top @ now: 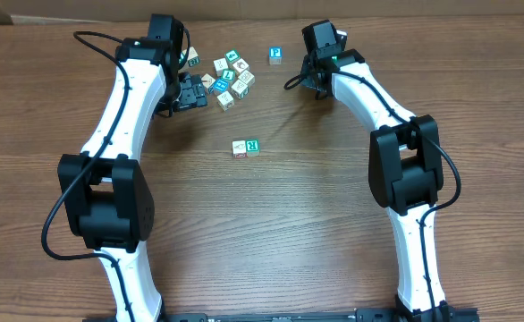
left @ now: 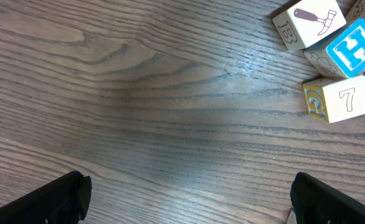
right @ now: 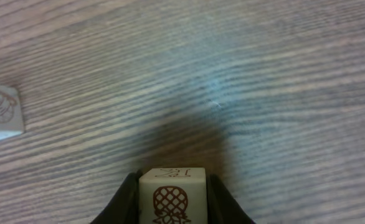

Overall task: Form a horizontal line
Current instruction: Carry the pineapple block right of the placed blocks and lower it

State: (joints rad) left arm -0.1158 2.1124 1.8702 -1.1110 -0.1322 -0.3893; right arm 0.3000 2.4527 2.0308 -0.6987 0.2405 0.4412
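Up close it's all dark brown wood-grain tabletop (top: 280, 215), pretty scuffed. Mid-table, two small wooden cubes, red-marked and green "R" (top: 245, 147), sit touching. Further back, the left gripper (left: 189, 193) gapes wide over bare wood beside a loose heap of cubes (top: 229, 79). The right gripper (right: 172, 199) pinches a pale brown-printed cube (right: 172, 194).

Jaws clamp a brown-printed cube (right: 172, 198) above the wood table (right: 245, 81).
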